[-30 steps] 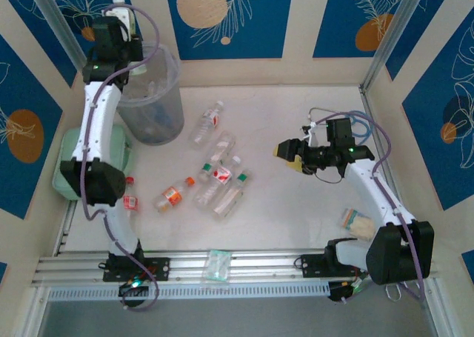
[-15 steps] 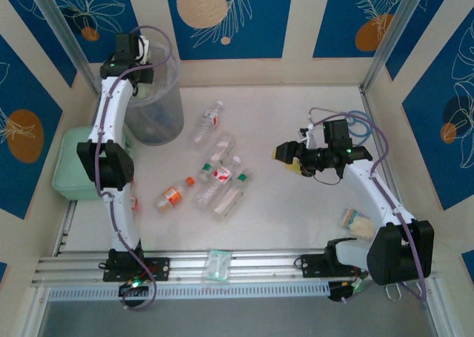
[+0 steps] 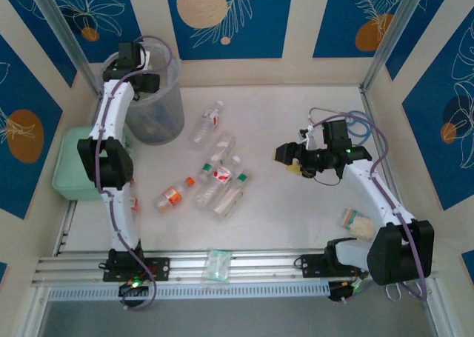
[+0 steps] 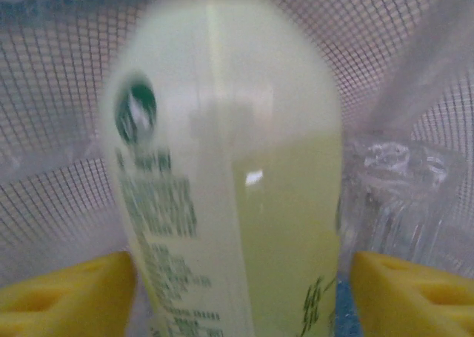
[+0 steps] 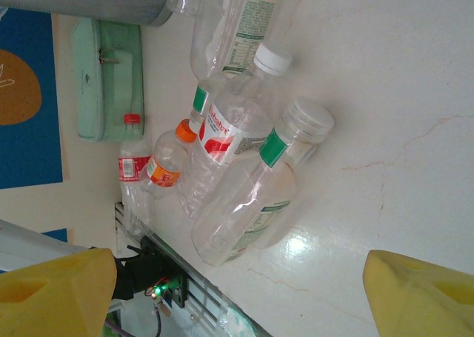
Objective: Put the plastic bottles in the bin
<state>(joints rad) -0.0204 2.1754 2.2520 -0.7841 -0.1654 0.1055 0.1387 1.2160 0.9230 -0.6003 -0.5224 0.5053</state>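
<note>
My left pincer (image 4: 241, 296): released, fingers spread either side of the green bottle (image 4: 222, 167), within the bin (image 3: 164, 111). My right pincer (image 5: 241, 292): released, empty, above the desk (image 5: 385, 92). Other bottles (image 5: 244, 196) lie mid-desk.

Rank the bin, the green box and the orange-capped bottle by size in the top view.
Largest: bin and green box look about alike. The left arm covers part of the box, so I won't rank them.
Smallest, clearly: orange-capped bottle.
</note>
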